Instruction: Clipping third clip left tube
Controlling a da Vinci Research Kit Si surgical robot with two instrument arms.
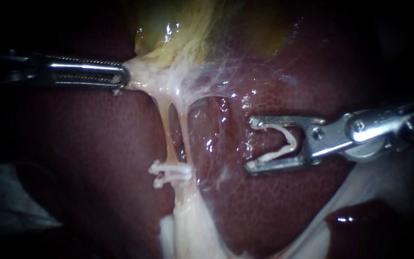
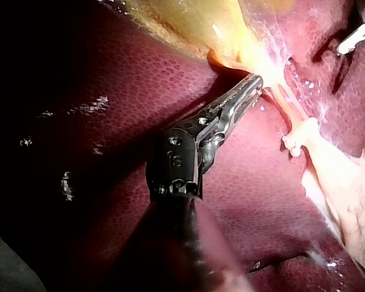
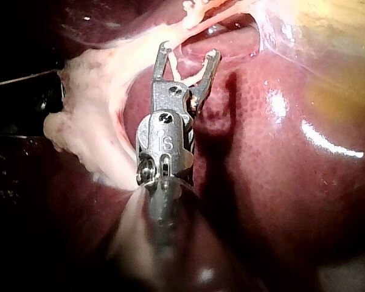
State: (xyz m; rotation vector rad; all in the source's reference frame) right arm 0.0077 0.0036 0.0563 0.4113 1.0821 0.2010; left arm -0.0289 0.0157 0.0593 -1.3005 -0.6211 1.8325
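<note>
My left instrument (image 1: 120, 76), a slim steel shaft with ridged jaws, lay level across the endoscope view. Its jaws were pressed together on a taut wad of whitish tissue (image 1: 142, 79) just under the yellow-green gallbladder (image 1: 168, 24). From that tissue two thin strands ran down side by side over the dark red liver (image 1: 97, 158). The yellowish left tube (image 1: 166, 134) had its long axis running from top to bottom and leaning a little rightward as it descended. The paler second tube (image 1: 184, 129) lay just beside it. Low on the left tube sat two white clips (image 1: 171, 169), one close under the other, both lying crosswise to it.

Further right, well apart from the tubes and over bare liver, my right instrument (image 1: 251, 144) came in from the right. Its two flat steel jaws were spread wide, cradling one open white clip (image 1: 288, 139) whose arms lay against both jaws. That V-shaped clip lay level, its mouth pointing left at the tubes. That made three clips, two tubes and two instruments.
</note>
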